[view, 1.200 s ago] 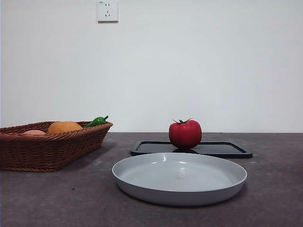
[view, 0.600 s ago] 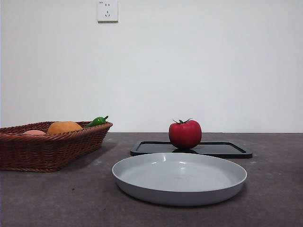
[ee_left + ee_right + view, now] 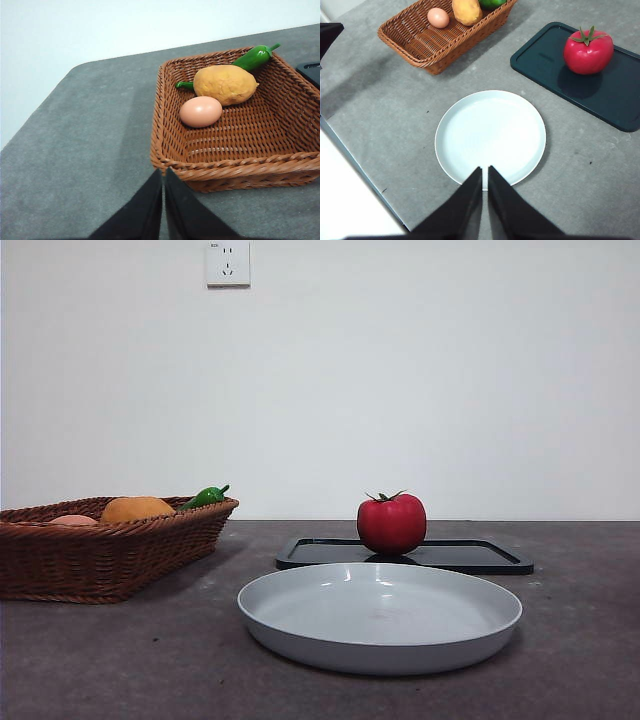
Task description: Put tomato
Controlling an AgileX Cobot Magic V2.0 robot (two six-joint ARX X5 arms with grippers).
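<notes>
Nothing has moved since the earlier frames: the glossy red round tomato (image 3: 391, 524) stands at the same place on the flat black rectangular tray (image 3: 470, 556), and no arm has come into the front view.

The tomato (image 3: 588, 51) is smooth and shiny, nearly a ball, so it has no clear long axis. Its dark green spiky stem cap points up. It sits on the tray (image 3: 600, 95) near the middle of its length, towards the far edge of the worktop.

In front of the tray, near the front edge, lies a pale grey round plate (image 3: 380, 617) with a low raised rim and a smooth matte face. At the left side stands a brown woven wicker basket (image 3: 95, 550) with a coarse weave. It holds a rough orange-yellow potato-like piece (image 3: 225, 84), a smooth pinkish egg (image 3: 200, 111) and a glossy green pepper (image 3: 255, 57).

The worktop (image 3: 120, 660) is dark grey, dull and slightly speckled. Behind it is a plain white wall with a white socket (image 3: 227, 262).

The left gripper (image 3: 163, 177) hangs before the basket (image 3: 240, 167), jaws pressed together, holding nothing. The right gripper (image 3: 484, 175) hovers above the near rim of the plate (image 3: 490, 135), jaws likewise closed and empty.
</notes>
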